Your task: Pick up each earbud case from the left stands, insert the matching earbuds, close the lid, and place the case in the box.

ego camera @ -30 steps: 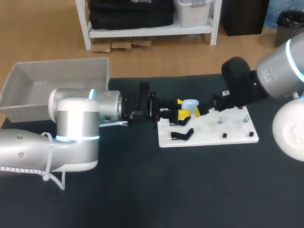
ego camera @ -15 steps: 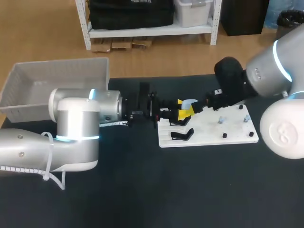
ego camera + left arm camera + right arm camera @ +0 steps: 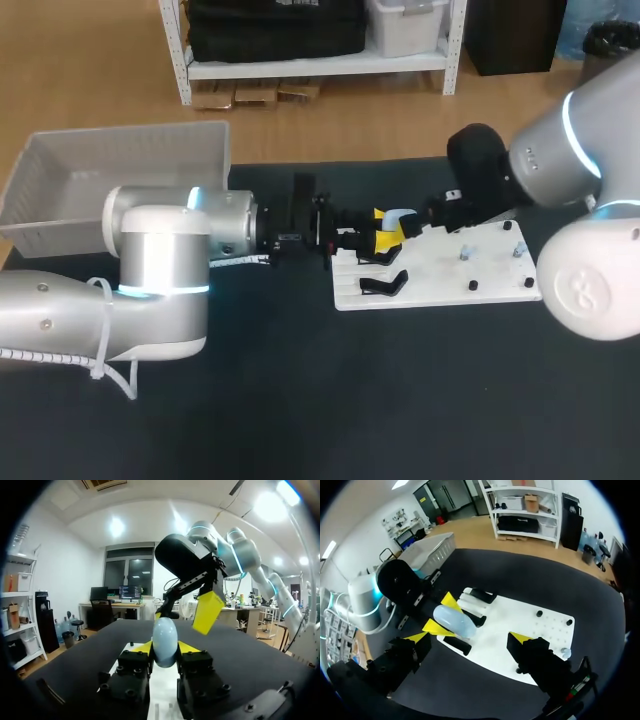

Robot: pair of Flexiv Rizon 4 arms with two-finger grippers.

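One level left gripper around case

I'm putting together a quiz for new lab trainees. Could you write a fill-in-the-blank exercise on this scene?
1. The left gripper is shut on a light ___ earbud case.
2. The right gripper has its fingers ___.
3. The case is held over a ___ board that carries black stands.
4. In the head view, the box stands on the robot's ___ side.
Missing words: blue; open; white; left.
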